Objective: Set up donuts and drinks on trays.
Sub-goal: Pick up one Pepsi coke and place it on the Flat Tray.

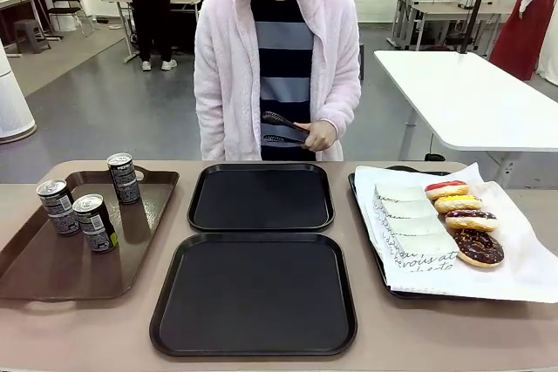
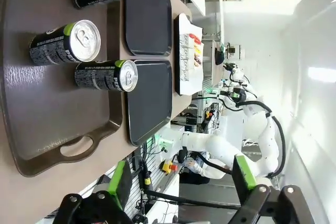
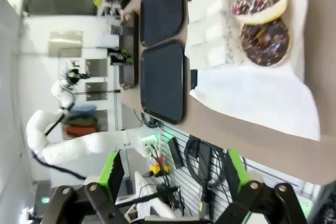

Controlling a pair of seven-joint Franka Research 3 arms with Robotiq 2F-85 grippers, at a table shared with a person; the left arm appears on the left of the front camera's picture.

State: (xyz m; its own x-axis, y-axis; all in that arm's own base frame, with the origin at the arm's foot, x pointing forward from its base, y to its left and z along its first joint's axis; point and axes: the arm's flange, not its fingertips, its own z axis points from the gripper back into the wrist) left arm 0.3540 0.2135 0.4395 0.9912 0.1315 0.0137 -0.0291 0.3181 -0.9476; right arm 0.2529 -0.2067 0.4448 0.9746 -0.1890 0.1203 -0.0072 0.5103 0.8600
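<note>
Looking across a tan tabletop [image 1: 87, 337] from the robot's side, read as a clock with 6 o'clock nearest the robot.

Closest, in the left wrist view, the left fingers [image 2: 118, 182] stand spread wide, green pads facing each other, with nothing between them. In the right wrist view the right fingers [image 3: 113, 170] are likewise wide apart and hold nothing.

At 6 o'clock lies the near black tray [image 1: 253, 294], a matte rectangle with rounded corners and a raised rim; its dark floor shows from rim to rim.

At 9 o'clock sits a longer brown tray [image 1: 52, 272]. Three cans [image 1: 94, 222] stand upright on it, dark with green-and-white labels and silver tops. Two stand just beside each other towards the tray's outer side; the third stands apart near the tray's far edge.

At 3 o'clock is a tray lined with white paper [image 1: 392, 292]. Four donuts [image 1: 479, 247] lie on it in a line running away from the robot: a chocolate one dotted with light bits nearest, then chocolate with sprinkles, then yellow, then a red-topped one farthest. White paper sleeves [image 1: 410, 215] with black script lie just beside them, on their 9 o'clock side.

Just beyond the near tray, towards 12 o'clock, lies the far black tray [image 1: 261, 198], matching it, with a thin strip of tabletop between the two.

At 12 o'clock a person stands at the far edge in a pale pink fleece over a striped top. One hand [image 1: 318, 135] holds black tongs [image 1: 283, 121] at waist height.
</note>
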